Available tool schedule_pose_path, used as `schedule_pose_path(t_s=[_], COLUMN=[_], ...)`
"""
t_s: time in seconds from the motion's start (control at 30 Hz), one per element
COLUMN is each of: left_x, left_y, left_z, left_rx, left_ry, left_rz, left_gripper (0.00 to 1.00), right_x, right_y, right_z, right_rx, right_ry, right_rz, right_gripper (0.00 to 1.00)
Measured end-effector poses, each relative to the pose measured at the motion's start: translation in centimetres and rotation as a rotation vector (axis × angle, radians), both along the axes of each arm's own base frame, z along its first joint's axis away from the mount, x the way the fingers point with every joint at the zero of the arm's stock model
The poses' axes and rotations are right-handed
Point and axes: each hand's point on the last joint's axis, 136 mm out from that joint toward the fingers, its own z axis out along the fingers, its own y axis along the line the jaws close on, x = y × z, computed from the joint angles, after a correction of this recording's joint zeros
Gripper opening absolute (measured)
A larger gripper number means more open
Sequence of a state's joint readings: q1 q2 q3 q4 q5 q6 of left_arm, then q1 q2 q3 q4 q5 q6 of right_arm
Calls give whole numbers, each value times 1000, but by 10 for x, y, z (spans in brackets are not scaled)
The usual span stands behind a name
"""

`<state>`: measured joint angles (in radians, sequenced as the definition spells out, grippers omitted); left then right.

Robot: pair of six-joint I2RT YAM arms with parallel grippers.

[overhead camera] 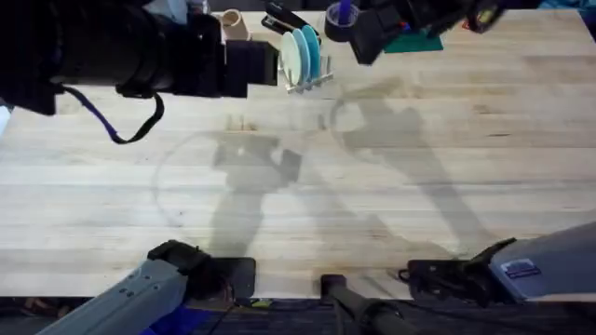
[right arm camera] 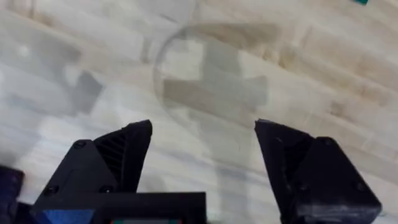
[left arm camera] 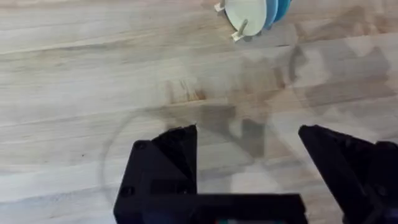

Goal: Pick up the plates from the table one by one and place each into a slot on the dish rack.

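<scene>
The dish rack (overhead camera: 310, 86) stands at the far middle of the table (overhead camera: 391, 195). Three plates stand upright in its slots: a cream one (overhead camera: 292, 58), a light blue one (overhead camera: 304, 54) and a teal one (overhead camera: 315, 50). My left gripper (overhead camera: 265, 65) hovers just left of the rack, open and empty. In the left wrist view the cream plate (left arm camera: 245, 12) and a blue plate (left arm camera: 280, 7) sit in the rack (left arm camera: 237, 34), beyond the left gripper (left arm camera: 249, 146). My right gripper (overhead camera: 366, 42) hangs right of the rack. It is open over bare wood in the right wrist view (right arm camera: 202, 137).
Behind the rack sit a dark tape roll (overhead camera: 341, 17), a black object (overhead camera: 284, 19) and a cream cup (overhead camera: 231, 23). A teal item (overhead camera: 416, 43) lies under the right arm. Both arm bases occupy the near edge.
</scene>
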<state>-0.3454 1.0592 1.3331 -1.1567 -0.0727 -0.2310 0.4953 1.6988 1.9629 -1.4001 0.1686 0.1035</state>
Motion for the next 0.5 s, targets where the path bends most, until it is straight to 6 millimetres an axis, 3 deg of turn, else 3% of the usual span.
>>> schedule_pose_path(t_s=[0.2,0.5], left_x=[-6,-7], left_y=[2,2], left_z=[-5,-6], left_rx=[12,12], left_ry=[34,35], left_rz=[0,0], left_gripper=[995,996], right_x=[-27,-33], right_y=[-11,-10], right_z=[-6,1], right_rx=[8,45], right_ry=[17,-13], right_rz=[6,13], right_gripper=[994,994])
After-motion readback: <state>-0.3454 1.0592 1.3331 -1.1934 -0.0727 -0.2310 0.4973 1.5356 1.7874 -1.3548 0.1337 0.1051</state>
